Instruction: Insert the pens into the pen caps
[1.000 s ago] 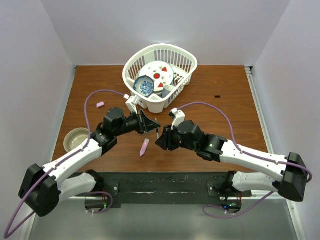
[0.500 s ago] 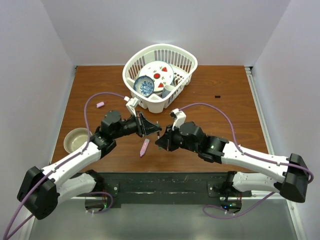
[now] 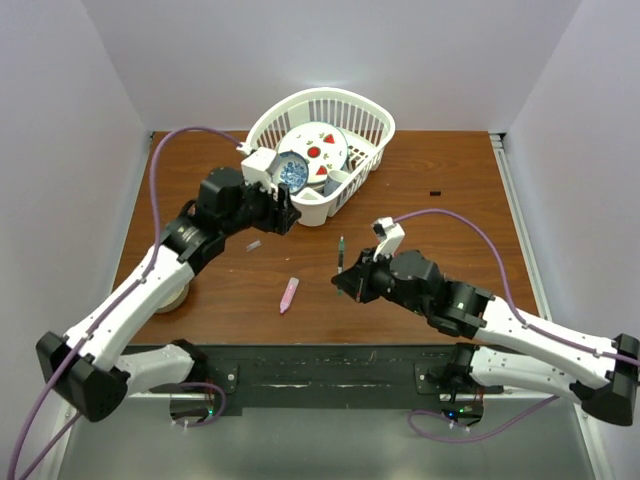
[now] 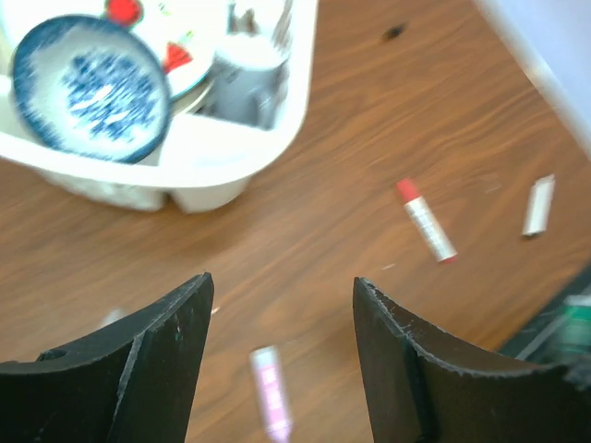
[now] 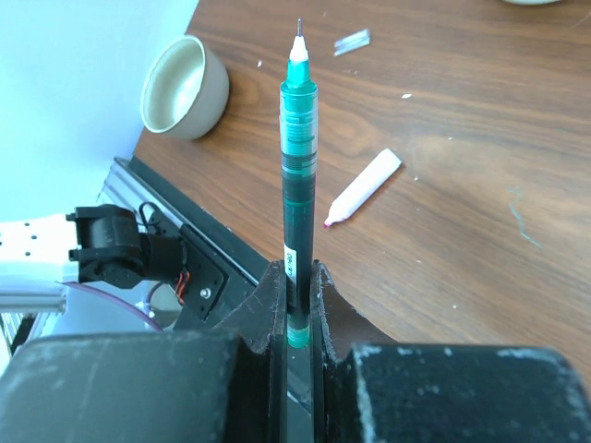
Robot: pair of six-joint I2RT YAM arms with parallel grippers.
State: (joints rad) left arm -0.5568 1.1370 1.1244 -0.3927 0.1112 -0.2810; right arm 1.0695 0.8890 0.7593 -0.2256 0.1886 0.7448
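Observation:
My right gripper is shut on a dark green pen, held above the table with its bare tip pointing away from the jaws. My left gripper hangs open and holds nothing, just in front of the basket. A pink marker lies on the wood between the arms. A white pen with a red cap lies further right. A small clear cap rests near the left arm. A black cap sits far right.
A white basket with a blue bowl and plates stands at the back centre. A beige bowl sits at the left, partly under the left arm. A short white piece lies near the pen.
The left gripper opened, let go of the pen and swung back towards the basket. The right gripper drew away to the right with the pen. A clear cap now shows on the table.

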